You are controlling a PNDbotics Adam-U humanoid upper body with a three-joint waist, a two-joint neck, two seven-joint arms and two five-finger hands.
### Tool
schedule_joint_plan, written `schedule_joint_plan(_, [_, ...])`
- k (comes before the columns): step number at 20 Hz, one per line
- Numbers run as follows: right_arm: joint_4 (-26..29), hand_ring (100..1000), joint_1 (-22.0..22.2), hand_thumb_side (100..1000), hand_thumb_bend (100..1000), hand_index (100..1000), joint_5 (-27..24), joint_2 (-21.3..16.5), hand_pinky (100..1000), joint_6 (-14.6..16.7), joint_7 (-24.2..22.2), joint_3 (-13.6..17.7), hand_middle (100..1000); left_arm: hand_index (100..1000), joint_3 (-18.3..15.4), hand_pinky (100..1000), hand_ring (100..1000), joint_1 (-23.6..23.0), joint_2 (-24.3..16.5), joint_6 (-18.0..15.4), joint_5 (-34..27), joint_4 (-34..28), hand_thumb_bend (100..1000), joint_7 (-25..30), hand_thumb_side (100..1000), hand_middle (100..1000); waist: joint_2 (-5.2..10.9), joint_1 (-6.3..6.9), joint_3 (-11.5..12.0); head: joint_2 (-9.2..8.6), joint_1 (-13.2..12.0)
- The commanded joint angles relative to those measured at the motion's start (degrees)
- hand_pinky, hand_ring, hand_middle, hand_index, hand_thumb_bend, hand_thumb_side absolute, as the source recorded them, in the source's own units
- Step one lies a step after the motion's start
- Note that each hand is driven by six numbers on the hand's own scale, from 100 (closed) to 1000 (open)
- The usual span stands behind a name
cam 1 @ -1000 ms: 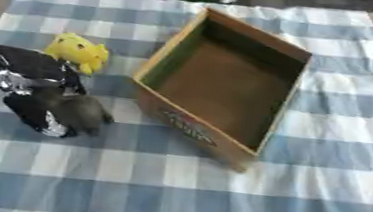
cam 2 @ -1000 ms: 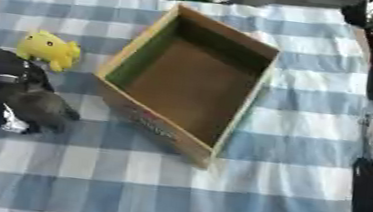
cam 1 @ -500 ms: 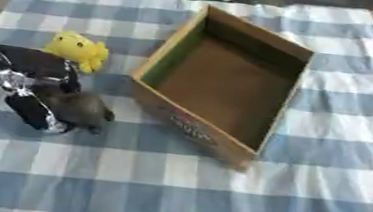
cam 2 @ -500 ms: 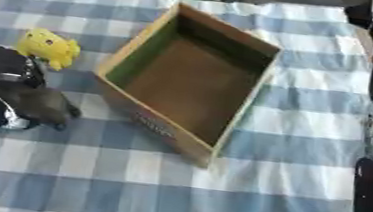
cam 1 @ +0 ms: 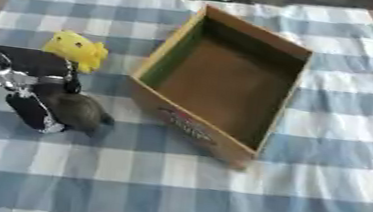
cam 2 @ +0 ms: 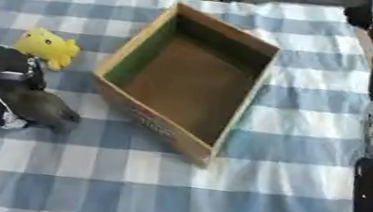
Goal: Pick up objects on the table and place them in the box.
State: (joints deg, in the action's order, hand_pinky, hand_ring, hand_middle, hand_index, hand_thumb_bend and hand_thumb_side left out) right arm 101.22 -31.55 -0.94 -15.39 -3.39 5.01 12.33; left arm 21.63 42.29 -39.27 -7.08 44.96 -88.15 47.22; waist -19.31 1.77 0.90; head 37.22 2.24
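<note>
Little has shifted since earlier: left hand (cam 1: 38,88) still curls its fingers round grey object (cam 1: 79,111) on tabletop (cam 1: 215,192), left of empty box (cam 1: 228,82). Risk: lifting could knock yellow toy (cam 1: 75,50) just beside.

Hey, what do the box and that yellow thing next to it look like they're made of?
The box looks like wood: matte brown walls, thick squared edges, print outside. The yellow thing seems a soft plush toy, rounded and dull-surfaced, though smooth plastic cannot be ruled out.

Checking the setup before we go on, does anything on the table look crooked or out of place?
The empty wooden box sits turned at an angle to the checked tablecloth's stripes. Nothing is spilled or visibly damaged.
</note>
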Motion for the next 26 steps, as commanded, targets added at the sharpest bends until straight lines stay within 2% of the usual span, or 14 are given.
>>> schedule_joint_plan(1, [0.9,629,-0.4,619,100,767,-0.3,-1.0,718,-0.1,0.2,0.2,456,461,-1.1,466,555,0.6,-1.4,1.1,-1.2,-2.2,100,-0.2,261,406,1.79,-0.04,0.2,0.12,0.4])
schedule_joint_plan(3, [1.0,629,-0.4,615,100,767,-0.2,-0.9,718,-0.1,0.2,0.2,456,441,-1.4,448,537,0.6,-1.6,1.9,-1.9,-3.5,100,-0.1,257,395,2.03,-0.12,0.3,0.07,0.8])
schedule_joint_plan(4, [1.0,629,-0.4,614,100,767,-0.2,-0.8,718,-0.1,0.2,0.2,456,425,-1.6,438,527,0.7,-1.7,2.5,-2.2,-4.1,100,-0.1,286,387,2.15,-0.16,0.4,0.03,1.0])
schedule_joint_plan(5, [1.0,629,-0.4,611,100,767,-0.1,-0.8,718,0.0,0.2,0.2,456,420,-1.9,438,525,0.8,-1.8,3.2,-2.4,-4.9,100,-0.2,255,385,2.26,-0.20,0.5,0.01,1.2])
schedule_joint_plan(15, [1.4,630,-0.6,586,100,768,0.3,-0.4,715,0.4,0.1,-0.1,457,373,-6.0,399,473,3.4,-2.2,8.0,-7.6,-12.6,100,0.5,249,343,3.15,-0.39,0.9,-0.46,2.3])
schedule_joint_plan(16, [1.4,630,-0.7,585,100,767,0.4,-0.4,715,0.5,0.1,-0.2,457,371,-6.5,397,470,3.8,-2.2,8.4,-8.4,-13.3,100,0.4,308,339,3.19,-0.39,0.9,-0.56,2.4])
schedule_joint_plan(17, [1.5,630,-0.7,584,100,767,0.4,-0.3,715,0.5,0.0,-0.2,457,370,-7.0,396,469,4.3,-2.1,8.8,-8.9,-14.0,100,0.2,248,338,3.22,-0.37,0.9,-0.66,2.4])
schedule_joint_plan(21, [1.8,630,-0.9,579,100,768,0.4,-0.2,714,0.6,-0.1,-0.4,457,366,-8.1,392,470,6.8,-1.2,10.2,-9.6,-16.5,100,-1.0,245,330,3.14,-0.33,0.6,-1.20,2.4])
schedule_joint_plan(26, [2.1,631,-1.4,566,100,768,0.4,0.1,713,0.8,-0.4,-0.8,458,363,-8.0,388,476,9.6,0.6,10.8,-7.9,-17.4,100,-2.6,244,329,2.90,-0.35,0.1,-1.84,1.9])
